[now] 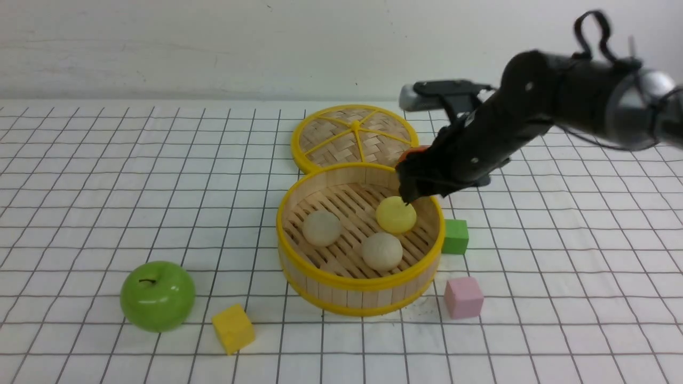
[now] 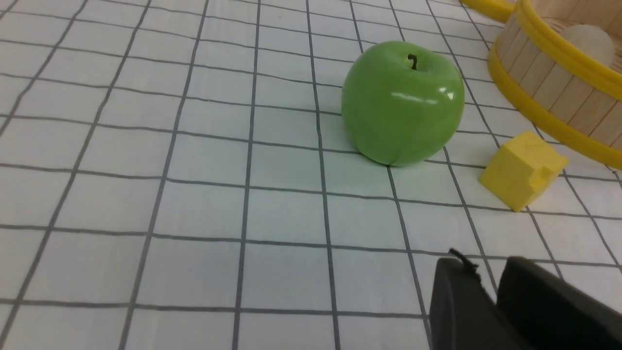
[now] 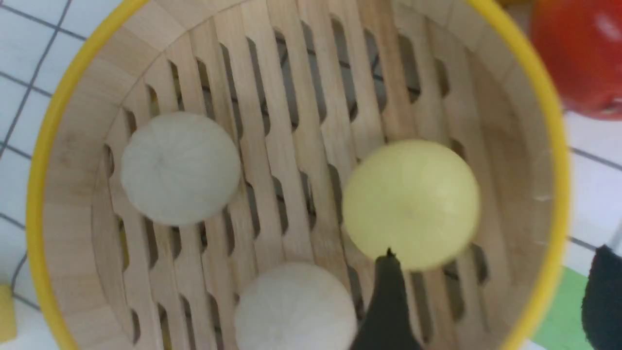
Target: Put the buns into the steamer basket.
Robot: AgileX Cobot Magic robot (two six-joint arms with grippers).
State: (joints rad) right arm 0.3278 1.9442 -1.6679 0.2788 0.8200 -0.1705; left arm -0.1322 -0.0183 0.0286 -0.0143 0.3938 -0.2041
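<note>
Three small round dome-shaped buns lie on the slatted floor of the round, deep, light-wood bamboo steamer basket with yellow rims [image 1: 360, 285]: a pale yellow bun [image 1: 395, 214] toward the robot's right, a beige-cream bun [image 1: 322, 228] toward its left, and a second beige-cream bun [image 1: 381, 250] nearest the robot. None touches another.

The right gripper [image 1: 413, 194] hangs over the basket's far right rim, just above the yellow bun. In the right wrist view its fingers [image 3: 388, 301] stand spread wide, one dark tip over the edge of the yellow bun, the other outside the rim; they hold nothing. That view alone shows a glossy red tomato [image 3: 578, 58] beside the basket, mostly hidden behind the arm in the front view.

Behind the basket lies a flat woven disc lid with yellow spokes [image 1: 355, 137]. On the gridded white bench [image 1: 106, 186] sit a green foam cube [image 1: 455, 236], a pink foam cube [image 1: 463, 297], a yellow foam cube [image 1: 233, 328] and a glossy green apple [image 1: 157, 296].

The left gripper [image 2: 491, 291] appears only in the left wrist view, its dark fingers nearly together, holding nothing, near the apple and yellow cube.
</note>
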